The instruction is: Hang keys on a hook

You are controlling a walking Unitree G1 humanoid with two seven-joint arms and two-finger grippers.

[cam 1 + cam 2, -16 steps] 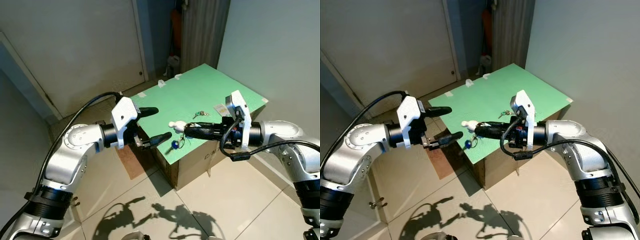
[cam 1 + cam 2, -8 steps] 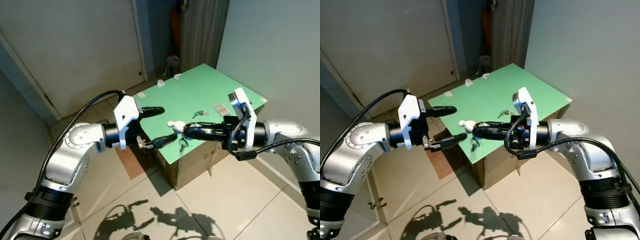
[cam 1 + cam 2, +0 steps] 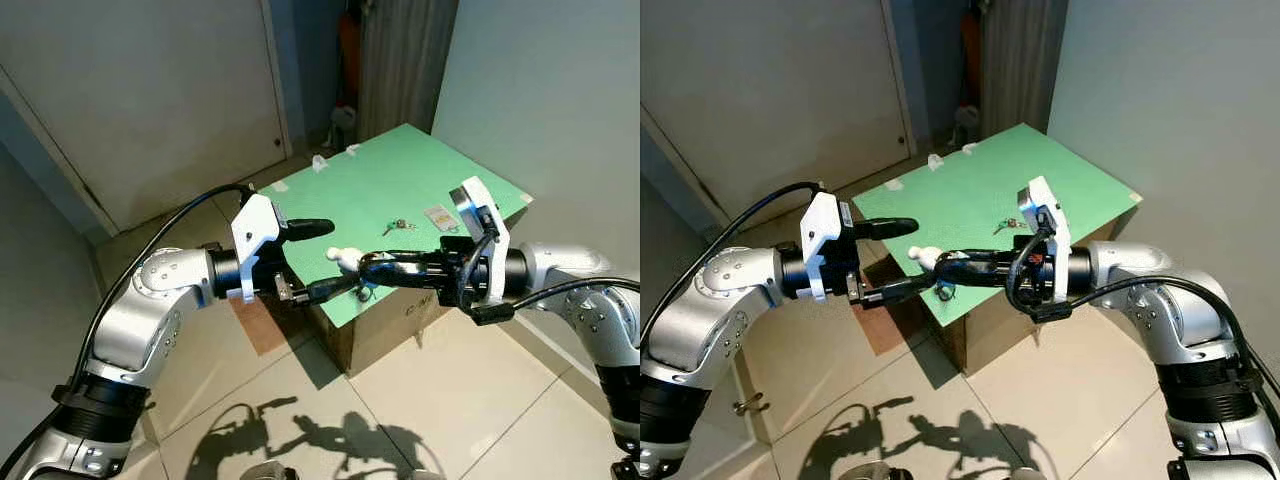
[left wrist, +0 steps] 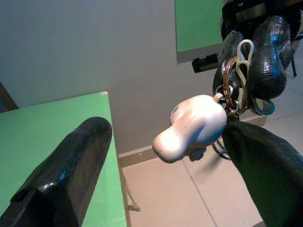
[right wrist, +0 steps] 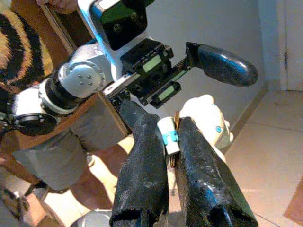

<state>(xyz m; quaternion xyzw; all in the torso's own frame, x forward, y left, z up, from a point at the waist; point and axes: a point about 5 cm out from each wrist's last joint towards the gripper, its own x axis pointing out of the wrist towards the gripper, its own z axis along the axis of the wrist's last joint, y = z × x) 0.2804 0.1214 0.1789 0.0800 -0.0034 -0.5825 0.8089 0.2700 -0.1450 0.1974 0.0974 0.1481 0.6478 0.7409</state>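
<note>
My right gripper (image 3: 363,266) is shut on a key bunch (image 5: 169,138) by its ring, and a white figure charm (image 3: 343,256) sticks out past the fingertips. It hangs just off the near corner of the green table top (image 3: 400,180). My left gripper (image 3: 342,254) is open. Its two black fingers stand above and below the charm without touching it. In the left wrist view the charm (image 4: 191,124) hangs between the left fingers (image 4: 71,170), with the key ring (image 4: 230,87) held by the right fingers (image 4: 265,52). A second small key set (image 3: 397,226) lies on the table.
The green top rests on a cardboard box (image 3: 390,320) on a tiled floor. A white card (image 3: 440,216) lies near the loose keys, and small white pieces (image 3: 320,163) sit along the far edge. A door (image 3: 150,90) and a wall (image 3: 540,90) flank the table. A person (image 5: 42,137) stands behind my left arm.
My right gripper has held the key bunch in about the same place, near the table corner. My left gripper has come toward it, so the charm now sits between its open fingers.
</note>
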